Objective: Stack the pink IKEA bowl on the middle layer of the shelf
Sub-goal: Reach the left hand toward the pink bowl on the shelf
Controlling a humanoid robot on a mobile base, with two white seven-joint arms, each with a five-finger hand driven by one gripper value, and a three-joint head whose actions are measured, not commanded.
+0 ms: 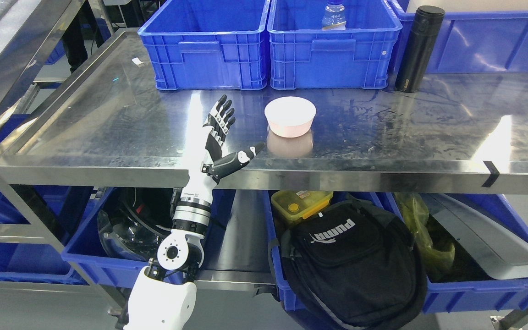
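Upright on the steel shelf (108, 119), the pink bowl (290, 116) sits near the front edge, its reflection showing in the metal below it. Just to its left, the left hand (220, 137) is raised over the shelf with fingers (222, 114) spread wide and thumb stretched toward the bowl, apart from it and holding nothing. Behind stand three blue crates (204, 50), and a black flask (417, 48) stands well to the right

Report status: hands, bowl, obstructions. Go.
Left robot hand open, holding nothing, left of pink bowl. Right not in view. Bowl upright on steel shelf, untouched. Nothing between them.
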